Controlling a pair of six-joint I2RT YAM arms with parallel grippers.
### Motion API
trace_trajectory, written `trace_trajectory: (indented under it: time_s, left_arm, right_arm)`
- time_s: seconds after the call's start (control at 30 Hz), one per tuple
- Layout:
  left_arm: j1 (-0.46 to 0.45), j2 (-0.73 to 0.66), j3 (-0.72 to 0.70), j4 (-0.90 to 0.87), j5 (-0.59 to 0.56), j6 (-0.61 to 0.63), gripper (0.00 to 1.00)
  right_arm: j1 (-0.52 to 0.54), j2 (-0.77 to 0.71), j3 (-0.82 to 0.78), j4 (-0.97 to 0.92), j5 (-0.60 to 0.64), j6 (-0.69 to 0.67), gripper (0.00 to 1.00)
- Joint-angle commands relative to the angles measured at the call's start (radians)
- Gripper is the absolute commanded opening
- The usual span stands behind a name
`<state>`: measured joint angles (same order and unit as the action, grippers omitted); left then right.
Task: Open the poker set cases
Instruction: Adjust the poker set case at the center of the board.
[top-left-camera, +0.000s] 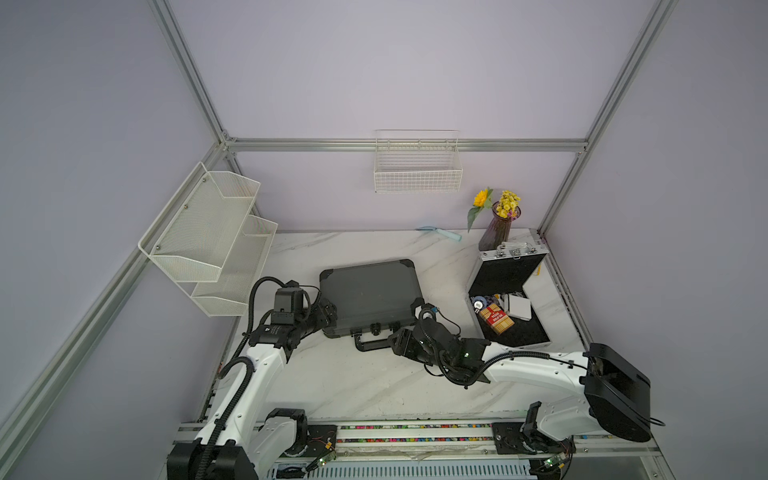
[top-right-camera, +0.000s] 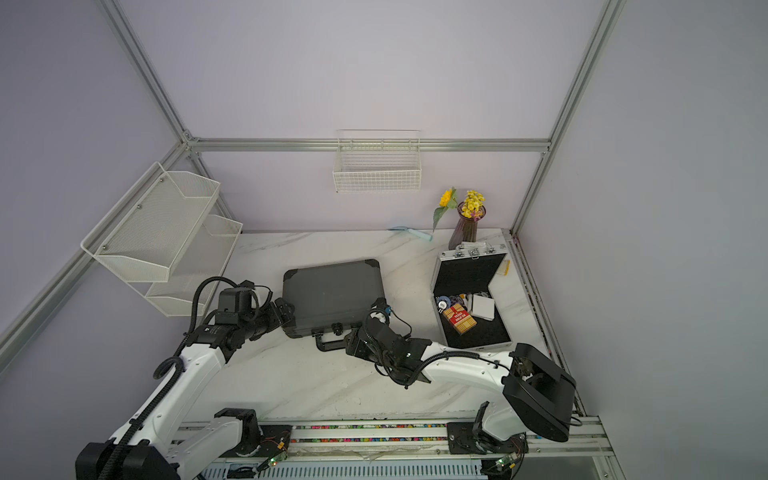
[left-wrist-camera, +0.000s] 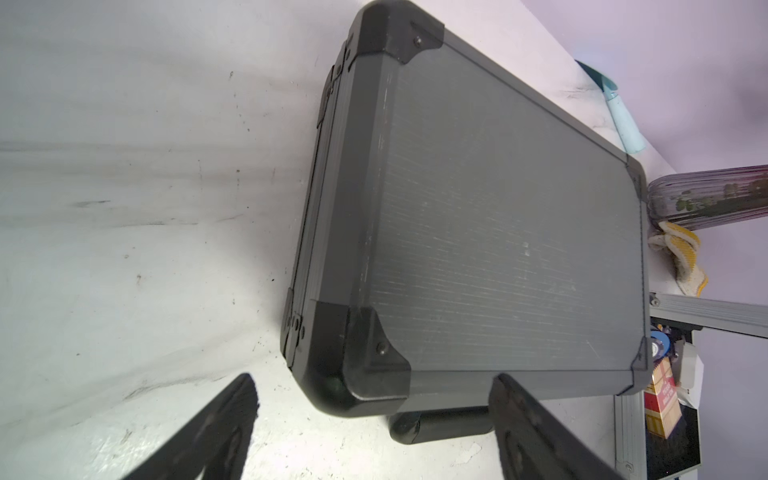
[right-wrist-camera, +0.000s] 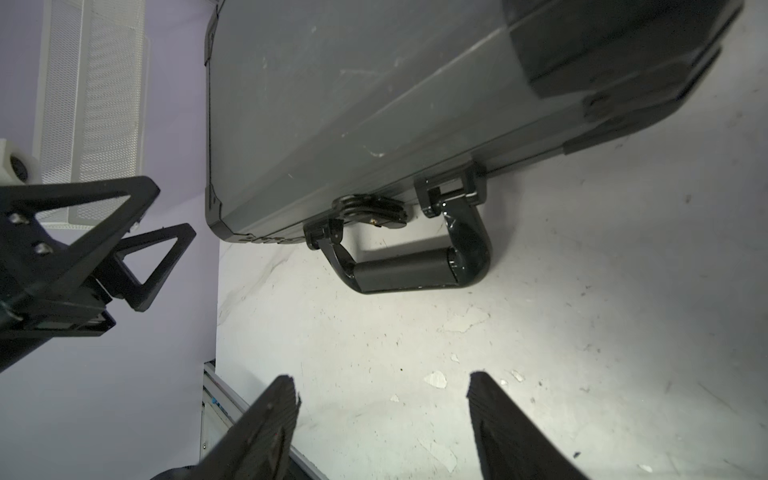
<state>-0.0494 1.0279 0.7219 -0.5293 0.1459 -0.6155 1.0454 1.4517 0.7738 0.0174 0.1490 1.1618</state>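
Robotics lab test cell indicated. A marble-pattern table is boxed in by an aluminium frame and plain lilac walls. Two white robot arms are mounted on a rail, with circuit boards left exposed. Household props are staged: wire basket, mesh shelf, vase of flowers.

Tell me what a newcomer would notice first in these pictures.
The dark grey case lies shut in the middle of the table, with the left hand open at its corner and the right hand open near its handle. At the right, the silver case stands open, a red box inside, with yellow flowers behind it.
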Motion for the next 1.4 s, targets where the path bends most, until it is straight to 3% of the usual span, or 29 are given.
trace_trajectory:
  time_s: [0.0,0.17,0.53,1.37]
  left_arm:
    - [0.015,0.029,0.028,0.045,0.017,0.022,0.88]
    - [0.029,0.052,0.007,0.065,0.053,0.021,0.88]
    - [0.062,0.131,-0.028,0.09,0.173,0.04,0.87]
    - [0.083,0.204,-0.065,0.125,0.227,0.025,0.85]
  right_arm:
    - [0.007,0.044,-0.032,0.116,0.029,0.078,0.63]
    - [0.007,0.099,-0.043,0.157,0.004,0.095,0.58]
    - [0.007,0.161,-0.064,0.189,0.025,0.126,0.58]
    - [-0.074,0.283,-0.029,0.258,-0.032,0.088,0.63]
